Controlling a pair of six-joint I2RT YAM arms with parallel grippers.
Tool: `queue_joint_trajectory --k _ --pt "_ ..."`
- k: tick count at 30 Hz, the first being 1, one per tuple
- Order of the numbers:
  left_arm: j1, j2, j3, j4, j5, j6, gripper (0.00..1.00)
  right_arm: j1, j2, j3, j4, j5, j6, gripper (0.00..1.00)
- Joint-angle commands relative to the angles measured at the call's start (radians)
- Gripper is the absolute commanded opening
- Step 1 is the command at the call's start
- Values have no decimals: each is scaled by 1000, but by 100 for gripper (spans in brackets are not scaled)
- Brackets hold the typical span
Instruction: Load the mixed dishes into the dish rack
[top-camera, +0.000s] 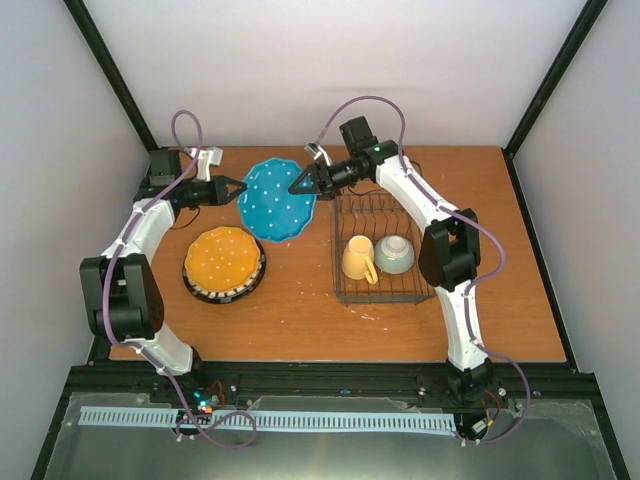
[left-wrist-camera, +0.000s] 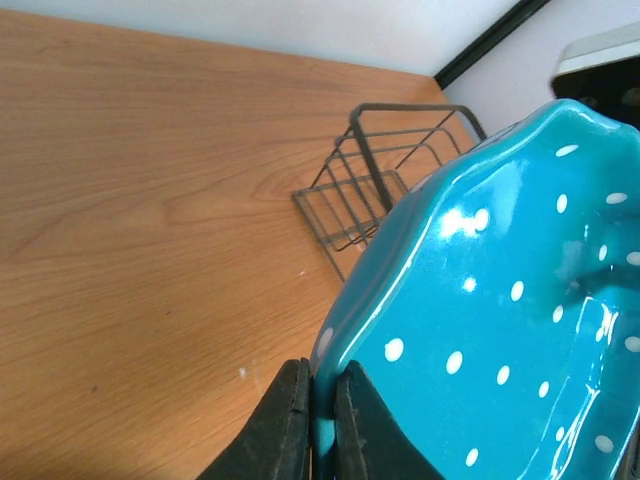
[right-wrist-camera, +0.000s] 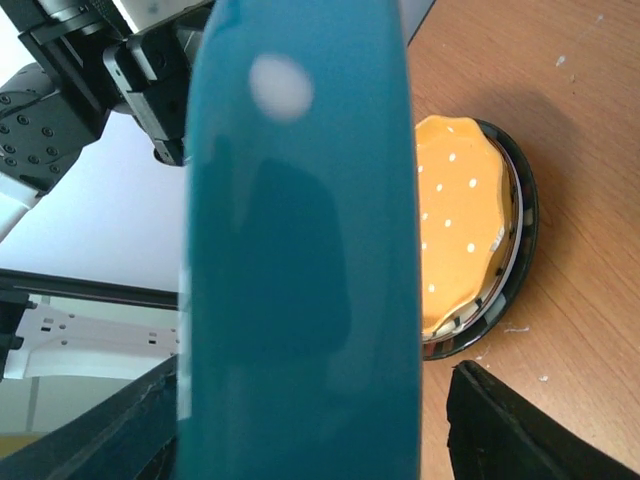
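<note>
The teal dotted plate (top-camera: 276, 198) is held off the table, left of the dish rack (top-camera: 337, 262). My left gripper (top-camera: 240, 188) is shut on its left rim, which the left wrist view (left-wrist-camera: 322, 420) shows pinched between the jaws. My right gripper (top-camera: 297, 186) is open, with its jaws on either side of the plate's right rim (right-wrist-camera: 300, 250); one finger (right-wrist-camera: 510, 430) stands clear of it. The pale yellow mug (top-camera: 357, 260) and the pale green bowl (top-camera: 394, 254) sit in the rack. The orange dotted plate (top-camera: 222, 258) tops a stack on the table.
A striped plate rim (top-camera: 225, 293) shows under the orange plate, with a dark rim below it (right-wrist-camera: 525, 230). The rack's far slots (top-camera: 375, 205) hold nothing. The rack's corner (left-wrist-camera: 370, 170) shows behind the teal plate in the left wrist view.
</note>
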Motion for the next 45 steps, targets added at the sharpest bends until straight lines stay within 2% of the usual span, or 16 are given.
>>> queue_joint_trajectory --k 1,3,5,11,12,14,16,17,18,20,26,31,34,37,42,45 --pt "-47 11 76 119 131 -83 1 20 30 48 1 -3 1 63" --pt "-67 31 97 124 131 -87 1 25 43 90 9 -13 9 42" --pt "-83 48 113 129 134 -92 1 31 53 108 10 -16 16 6" --pt "-103 92 158 94 114 -80 3 31 11 116 19 98 23 3" --pt "-103 100 172 68 95 -68 12 29 0 113 32 116 35 3" --pt "-103 116 211 0 39 -32 41 17 -22 115 39 178 62 3" --pt "-103 124 246 -51 -34 3 62 -2 -51 115 41 257 85 3" --pt "-103 124 264 -65 -71 22 87 -20 -67 117 45 285 92 3" --pt "-103 123 281 -77 -113 28 98 -36 -82 125 37 334 101 3" --pt "-103 113 321 -91 -220 26 100 -65 -117 149 8 438 103 3" --pt "-103 125 453 -152 -623 -31 100 -79 -207 253 -182 931 59 3" --pt "-105 195 579 -294 -931 -84 100 -51 -248 228 -290 1157 57 3" --pt "-106 213 593 -331 -1001 -80 100 -25 -235 209 -334 1183 77 3" --pt "-105 180 513 -293 -1024 -93 100 -1 -224 196 -354 1200 97 3" --pt "-99 59 311 -147 -941 -136 100 5 -207 184 -375 1190 112 3" --pt "-99 49 285 -145 -940 -145 99 7 -206 171 -390 1202 123 3"
